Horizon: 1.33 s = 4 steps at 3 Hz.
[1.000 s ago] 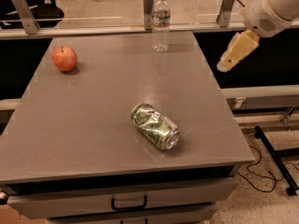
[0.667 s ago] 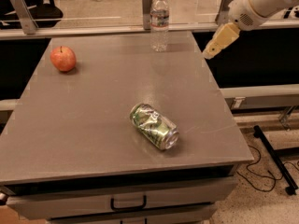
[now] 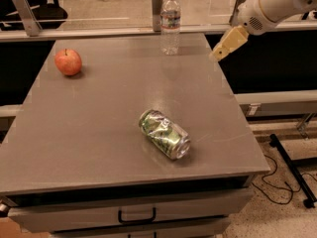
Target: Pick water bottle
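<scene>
Closer now, the gripper [image 3: 221, 49] has the standing water bottle [image 3: 170, 24] to its left; open or closed, cannot tell.

**A robot test lab, office-style**

We're looking at a lab or office workspace here. There's a plain grey desk [image 3: 99, 148] with a handled drawer [image 3: 136, 216] at the front. Behind it runs a glass panel [image 3: 99, 4] held by a slanted metal post [image 3: 22, 11]. Down on the right, loose black cables [image 3: 277, 182] trail across a speckled hard floor [image 3: 287, 217]. A white robot arm [image 3: 272, 4] comes in top right, its tool [image 3: 227, 44] hanging over the desk's far right edge.
</scene>
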Available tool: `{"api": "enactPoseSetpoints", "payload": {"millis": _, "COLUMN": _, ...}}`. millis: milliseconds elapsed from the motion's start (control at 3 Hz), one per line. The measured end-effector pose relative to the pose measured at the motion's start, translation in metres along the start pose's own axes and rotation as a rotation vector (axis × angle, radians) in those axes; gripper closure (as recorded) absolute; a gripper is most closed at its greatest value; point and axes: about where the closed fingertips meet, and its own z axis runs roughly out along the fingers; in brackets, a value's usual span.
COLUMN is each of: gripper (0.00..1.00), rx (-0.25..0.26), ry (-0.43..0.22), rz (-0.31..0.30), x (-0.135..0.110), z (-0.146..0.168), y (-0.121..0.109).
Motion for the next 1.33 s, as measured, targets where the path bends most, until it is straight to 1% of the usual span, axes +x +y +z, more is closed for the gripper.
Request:
{"api": "enactPoseSetpoints", "payload": {"millis": 333, "gripper": 0.0, "rx": 0.012, "ry": -0.108, "rz": 0.095, "x": -0.012, "z": 0.03, "y": -0.017}}
{"api": "enactPoseSetpoints", "payload": {"millis": 667, "gripper": 0.0, "rx": 0.002, "ry": -0.233, "rz": 0.158, "x": -0.04, "z": 0.063, "y": -0.031}}
{"api": "enactPoseSetpoints", "payload": {"millis": 1000, "gripper": 0.0, "rx": 0.02, "ry": -0.335, "rz": 0.22, "x": -0.067, "z": 0.094, "y": -0.044}}
{"api": "enactPoseSetpoints", "payload": {"millis": 1333, "gripper": 0.0, "rx": 0.005, "ry": -0.415, "rz": 0.275, "x": -0.094, "z": 0.124, "y": -0.047}}
